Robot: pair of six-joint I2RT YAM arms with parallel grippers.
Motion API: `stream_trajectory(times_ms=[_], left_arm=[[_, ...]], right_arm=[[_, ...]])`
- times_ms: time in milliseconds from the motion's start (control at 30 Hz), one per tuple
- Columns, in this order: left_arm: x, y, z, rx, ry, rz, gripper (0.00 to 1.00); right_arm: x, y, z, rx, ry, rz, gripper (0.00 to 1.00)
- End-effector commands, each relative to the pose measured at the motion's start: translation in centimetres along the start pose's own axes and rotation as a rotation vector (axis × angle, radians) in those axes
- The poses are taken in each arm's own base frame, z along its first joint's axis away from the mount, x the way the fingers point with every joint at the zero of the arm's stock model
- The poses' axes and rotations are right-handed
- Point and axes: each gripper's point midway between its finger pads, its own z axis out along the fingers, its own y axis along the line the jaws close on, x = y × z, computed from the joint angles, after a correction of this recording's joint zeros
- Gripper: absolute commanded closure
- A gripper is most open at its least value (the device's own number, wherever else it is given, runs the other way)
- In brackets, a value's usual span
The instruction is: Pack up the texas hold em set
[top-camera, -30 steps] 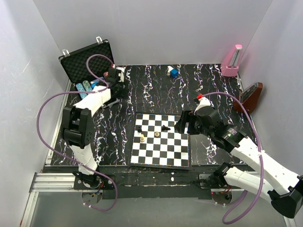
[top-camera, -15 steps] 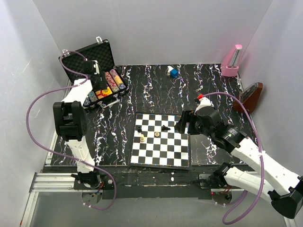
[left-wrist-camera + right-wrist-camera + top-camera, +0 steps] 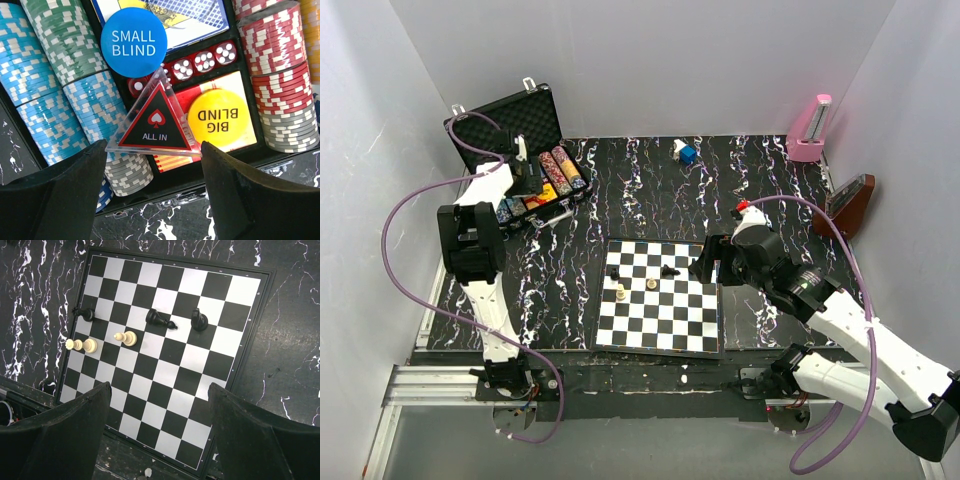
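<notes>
**Left claw (image 3: 153, 145) grips a triangular marker (image 3: 156, 127) over the open case (image 3: 505, 128)**

Two black fingers clamp the marker by its lower corners. It is clear plastic with a black-and-red "ALL IN" face, and it fills the centre of the left wrist view with the case's contents behind it. Just above its tip lies one round blue disc (image 3: 133, 42) marked "SMALL BLIND". To its right, one round yellow disc (image 3: 217, 120) marked "BIG BLIND" rests on the red-and-yellow card box (image 3: 235, 85). Between the two discs runs a slanting row of see-through red dice (image 3: 204, 61), four in plain sight. Ridged chips (image 3: 55, 50) lie on edge in rows: light blue and green at the left, grey at bottom centre, red above grey at the right. In the overhead view the case sits at the upper left, lid raised, with bumpy foam lining and silver edges.

Right claw (image 3: 159, 386) hangs spread and empty at centre right of the overhead view, above the right edge of the flat chessboard (image 3: 170, 365). The board carries three black pieces (image 3: 159, 318) and two cream pieces (image 3: 125, 338) and lies on the marbled black tabletop (image 3: 650, 190).
</notes>
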Motion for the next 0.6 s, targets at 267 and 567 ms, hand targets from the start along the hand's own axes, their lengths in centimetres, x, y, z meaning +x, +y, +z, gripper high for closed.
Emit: stream_trajectory(times_ms=[267, 567], left_arm=[[-1.7, -0.7, -1.2, 0.051, -0.022, -0.002, 0.61], [-1.6, -1.3, -0.3, 0.075, -0.004, -0.036, 0.61]], right_arm=[[-0.8, 0.1, 0.0, 0.007, -0.026, 0.001, 0.15], [-0.8, 0.2, 0.0, 0.002, -0.026, 0.002, 0.15]])
